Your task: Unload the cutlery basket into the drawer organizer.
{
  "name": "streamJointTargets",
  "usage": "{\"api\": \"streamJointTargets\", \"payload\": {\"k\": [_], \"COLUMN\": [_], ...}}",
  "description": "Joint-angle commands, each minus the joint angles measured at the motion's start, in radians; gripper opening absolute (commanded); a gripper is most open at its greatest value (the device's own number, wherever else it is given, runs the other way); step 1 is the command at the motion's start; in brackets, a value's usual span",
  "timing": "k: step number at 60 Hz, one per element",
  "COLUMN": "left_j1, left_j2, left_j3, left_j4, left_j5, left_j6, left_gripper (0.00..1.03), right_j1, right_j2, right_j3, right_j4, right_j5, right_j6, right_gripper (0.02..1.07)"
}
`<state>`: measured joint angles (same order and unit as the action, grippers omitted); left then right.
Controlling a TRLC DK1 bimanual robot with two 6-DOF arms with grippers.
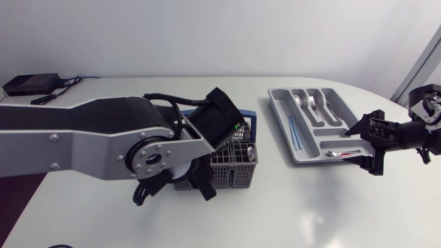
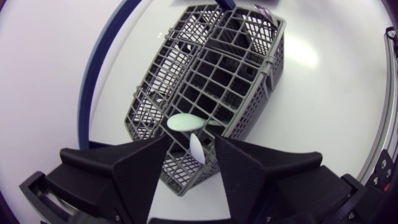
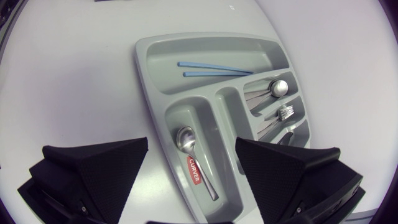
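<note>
Left gripper (image 2: pixel 191 144) above basket (image 2: pixel 211 81) — organizer (image 1: pixel 309 146), white table (image 1: pixel 344 213)

- Head view: fixed, above the table, facing obliquely across it. Cutlery basket (image 1: pixel 234 172) at frame centre, drawer organizer (image 1: pixel 281 122) at upper right.
- Left wrist view: close, looking steeply down onto the cutlery basket (image 2: pixel 249 81). The basket is shared with the head view.
- Right wrist view: close above the drawer organizer (image 3: pixel 205 50). The organizer is shared with the head view.

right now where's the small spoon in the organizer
At the head view's right, the small spoon lies in the drawer organizer's short end compartment, just ahead of the right gripper, in line with the gap between its fingers.
</note>
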<state>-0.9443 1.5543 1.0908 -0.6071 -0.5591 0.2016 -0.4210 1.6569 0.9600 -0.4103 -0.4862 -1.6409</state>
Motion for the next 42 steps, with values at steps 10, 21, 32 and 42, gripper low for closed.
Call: {"api": "streamJointTargets", "payload": {"k": [10, 21, 32, 42], "left_j1": [0.006, 0.006, 0.006, 0.004], "left_j2": [0.027, 0.029, 0.029, 0.02], "left_j3": [-0.025, -0.028, -0.032, -0.034], "left_j4": [0.006, 0.007, 0.009, 0.009], "left_j5": [-0.038, -0.047, -0.05, -0.055], "left_j6": [-0.008, 0.002, 0.005, 0.012], "left_gripper": [0.33, 0.26, 0.11, 0.06], "right_j1": [-0.01, -0.007, -0.002, 0.004], "right_j2": [0.03, 0.029, 0.018, 0.007], "right_j3": [-0.014, -0.01, -0.01, -0.018], "right_j4": [0.011, 0.011, 0.01, 0.01], "right_j5": [-0.002, -0.002, -0.002, -0.002], "right_j6": [0.006, 0.007, 0.013, 0.016], "right_gripper": [1.03, 1.03, 1.03, 1.03]}}
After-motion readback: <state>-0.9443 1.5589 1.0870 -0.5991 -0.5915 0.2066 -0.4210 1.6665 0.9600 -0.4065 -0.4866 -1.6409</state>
